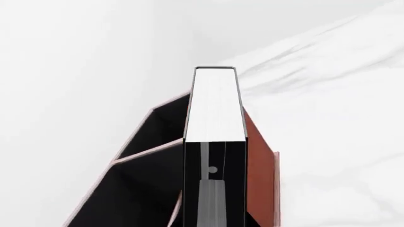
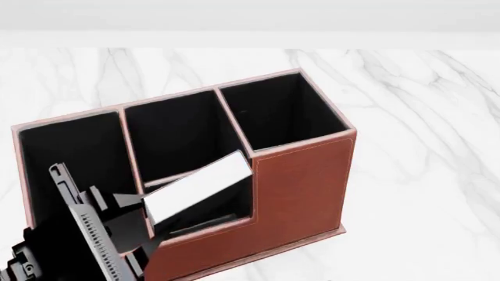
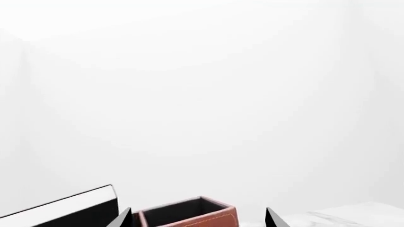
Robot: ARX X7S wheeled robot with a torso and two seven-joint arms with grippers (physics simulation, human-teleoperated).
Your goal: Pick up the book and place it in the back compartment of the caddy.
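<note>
The book (image 2: 199, 184), black with white page edges, slants into the caddy's (image 2: 305, 181) low middle section. Its lower part sits in the back compartment (image 2: 243, 202), between the low cross divider and the low long wall. Whether it touches the floor I cannot tell. My left gripper (image 1: 213, 203) is shut on the book's (image 1: 216, 104) near end, with the caddy's walls (image 1: 259, 170) on both sides of it. My right gripper (image 3: 198, 218) hangs open and empty, apart from the caddy (image 3: 202, 215) and the book (image 3: 63, 205) beyond it. It is outside the head view.
The caddy stands on a white marble table (image 2: 422, 117). Three deep black-lined pockets run along its tall wall, the tallest square one (image 2: 281, 111) at the right end. My left arm (image 2: 86, 234) reaches over the caddy's left end.
</note>
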